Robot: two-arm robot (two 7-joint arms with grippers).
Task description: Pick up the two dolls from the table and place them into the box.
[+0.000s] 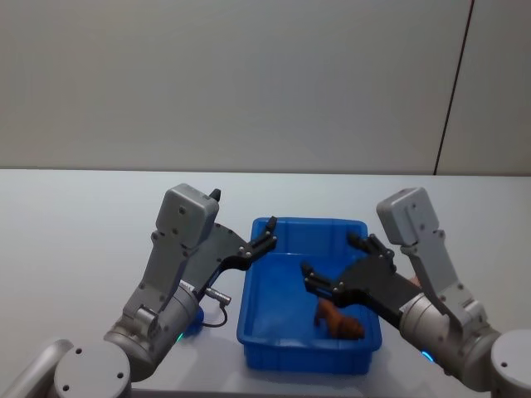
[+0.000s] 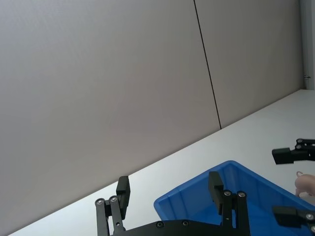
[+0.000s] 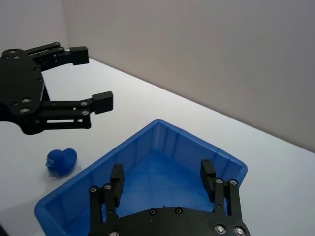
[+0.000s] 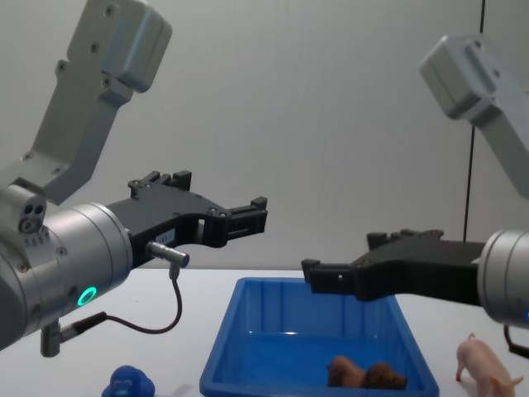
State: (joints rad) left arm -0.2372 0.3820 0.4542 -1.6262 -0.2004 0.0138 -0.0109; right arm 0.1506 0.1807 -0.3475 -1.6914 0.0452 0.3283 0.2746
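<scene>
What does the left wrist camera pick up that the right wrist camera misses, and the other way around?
Left wrist view, not the right wrist view: the pink pig, outside the box.
Right wrist view, not the left wrist view: the small blue figure, on the table beside the box.
Both: the box, the table, the wall, and the left gripper and right gripper, each open near the box.
</scene>
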